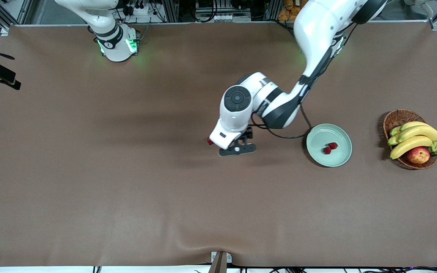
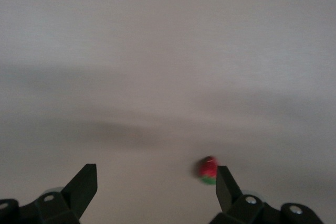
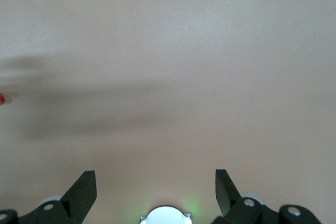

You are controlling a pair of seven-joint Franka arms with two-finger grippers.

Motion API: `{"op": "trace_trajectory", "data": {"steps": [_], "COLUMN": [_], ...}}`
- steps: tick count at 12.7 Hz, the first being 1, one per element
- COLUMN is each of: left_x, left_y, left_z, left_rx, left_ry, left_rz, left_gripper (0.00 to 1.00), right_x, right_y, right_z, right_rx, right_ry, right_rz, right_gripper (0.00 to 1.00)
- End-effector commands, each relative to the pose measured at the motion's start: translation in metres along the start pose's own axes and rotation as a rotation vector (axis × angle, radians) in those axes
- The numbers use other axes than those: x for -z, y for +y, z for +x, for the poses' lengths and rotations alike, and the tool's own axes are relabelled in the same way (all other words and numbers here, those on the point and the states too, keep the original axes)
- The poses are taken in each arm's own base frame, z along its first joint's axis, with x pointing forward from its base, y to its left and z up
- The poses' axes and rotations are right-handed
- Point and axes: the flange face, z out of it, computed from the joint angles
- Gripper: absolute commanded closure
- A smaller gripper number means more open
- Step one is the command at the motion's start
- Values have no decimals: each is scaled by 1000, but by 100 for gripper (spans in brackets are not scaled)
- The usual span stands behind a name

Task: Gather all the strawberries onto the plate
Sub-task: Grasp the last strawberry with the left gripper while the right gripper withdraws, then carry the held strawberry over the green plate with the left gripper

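Two strawberries (image 1: 332, 145) (image 1: 327, 150) lie in the pale green plate (image 1: 319, 136) toward the left arm's end of the table. A third strawberry (image 1: 209, 141) lies on the brown table near the middle, half hidden by my left hand. My left gripper (image 1: 220, 141) is well above it and open. In the left wrist view the berry (image 2: 208, 170) sits just inside one fingertip (image 2: 224, 184) of the gripper (image 2: 156, 182), with nothing held. My right gripper (image 3: 156, 182) is open and empty, waiting over bare table by its base.
A brown wicker basket (image 1: 397, 117) with bananas (image 1: 412, 138) and an apple (image 1: 418, 154) stands past the plate, at the left arm's end of the table. A cable (image 1: 279, 135) hangs from the left arm beside the plate. A red speck (image 3: 1, 98) shows at the right wrist view's edge.
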Motion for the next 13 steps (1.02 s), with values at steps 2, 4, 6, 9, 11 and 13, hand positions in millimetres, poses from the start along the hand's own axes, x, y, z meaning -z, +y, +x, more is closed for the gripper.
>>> {"op": "trace_trajectory", "data": {"steps": [2,4,6,9,11,13], "left_x": [-50,-78,-102,-118,-124,-122], "left_y": [31,41,41,38,38,37], "left_z": [-17,-34,-46,-53,-55,-54], "left_rx": [0,0,-18,-31,-32,-40], "left_ry": [40,49,26,9,4,9], "left_rz": [-77,-84,-59,-39,-33,-33], "left_gripper": [1,6,12,24,31,51], "right_x": [-8,-18,-19,-22,-21,-17], "right_y": [-2,-1,6,6,1,-2], "right_z": [-3,6,9,9,8,6], "right_rx": [1,1,-12,-36,-78,-75], "right_ry": [-26,-2,15,3,-1,-1], "right_rz": [-23,-25,-24,-14,20,26], "right_gripper": [0,0,0,0,0,0]}}
